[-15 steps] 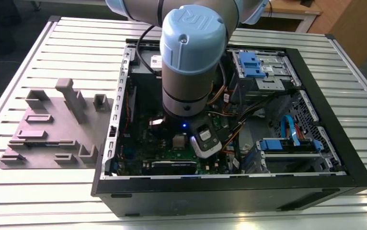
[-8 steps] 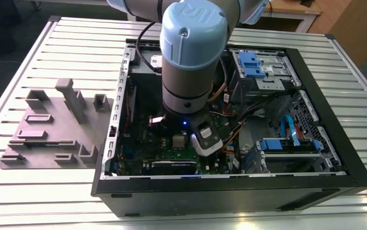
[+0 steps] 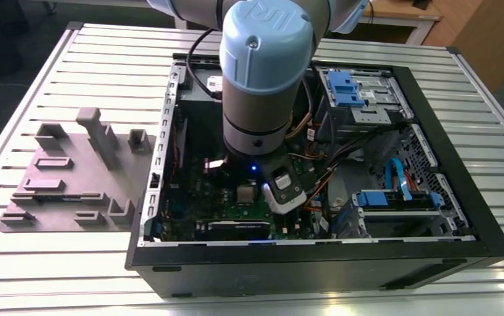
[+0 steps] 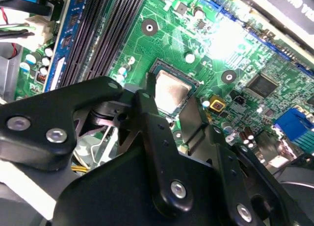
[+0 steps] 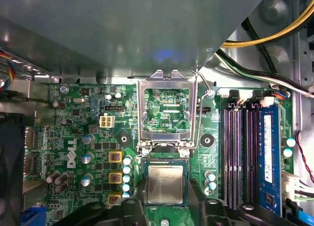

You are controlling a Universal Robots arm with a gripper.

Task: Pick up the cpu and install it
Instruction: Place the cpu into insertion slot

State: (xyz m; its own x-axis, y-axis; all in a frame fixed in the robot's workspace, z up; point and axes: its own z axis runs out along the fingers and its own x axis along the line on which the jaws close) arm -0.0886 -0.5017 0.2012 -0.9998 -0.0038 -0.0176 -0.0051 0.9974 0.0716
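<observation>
Robotics lab or workshop setup, slotted aluminium tabletop (image 3: 76, 66), open desktop PC case (image 3: 322, 260) lying on its side, bare motherboard (image 5: 73, 103) exposed, grey plastic fixture tray (image 3: 68, 164) beside it, robot arm (image 3: 261, 79) over the case, wooden furniture (image 3: 480, 33) behind.

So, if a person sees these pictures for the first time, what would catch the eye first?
The robot arm with its pale blue joint stands out first, reaching down into the open black computer case in the middle of the exterior view. In the first wrist view, the silvery cpu lies in its socket on the green motherboard. The end effector is right at it, and the metal socket frame stands open beside it.
</observation>
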